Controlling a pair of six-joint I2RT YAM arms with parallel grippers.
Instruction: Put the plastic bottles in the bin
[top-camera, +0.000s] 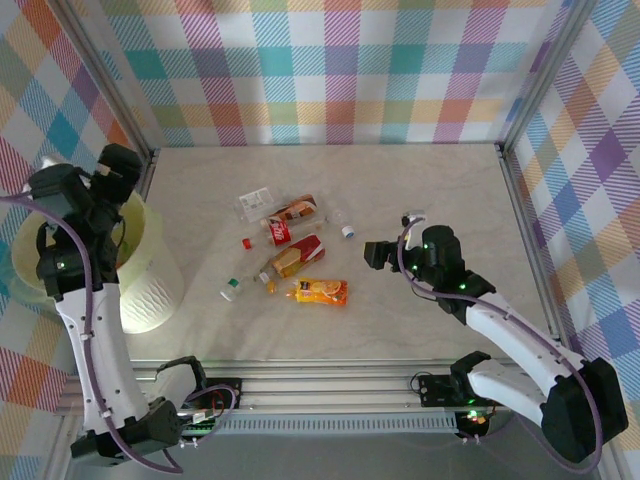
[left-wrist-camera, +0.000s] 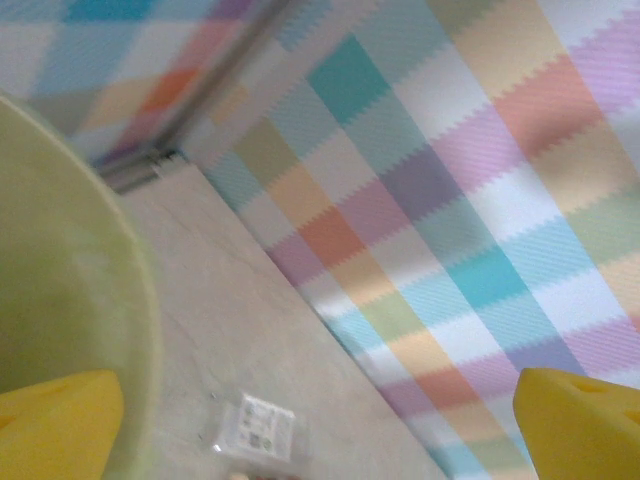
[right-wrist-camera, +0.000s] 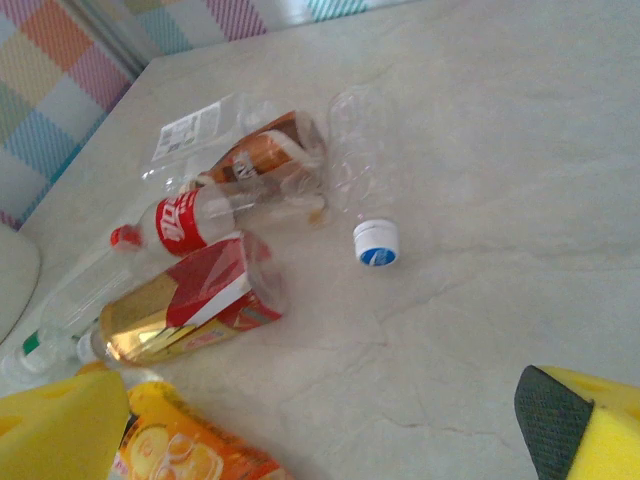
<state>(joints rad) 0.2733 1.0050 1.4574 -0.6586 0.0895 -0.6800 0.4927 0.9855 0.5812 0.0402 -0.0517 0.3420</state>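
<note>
Right end effector (right-wrist-camera: 320, 435) — released, empty; left end effector (left-wrist-camera: 320, 430) likewise, by bin (top-camera: 150, 290). Orange-labelled bottle (right-wrist-camera: 190, 455): likely light, crushed, slippery — grip mid-label.

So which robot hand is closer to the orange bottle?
Right. The right gripper hovers open just right of the orange bottle. The left gripper is far off to the left, over by the bin.

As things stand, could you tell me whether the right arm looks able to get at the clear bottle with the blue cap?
Probably yes. The right gripper is open and faces the clear bottle, with bare table between them; the brown-label bottle lies close beside it.
</note>
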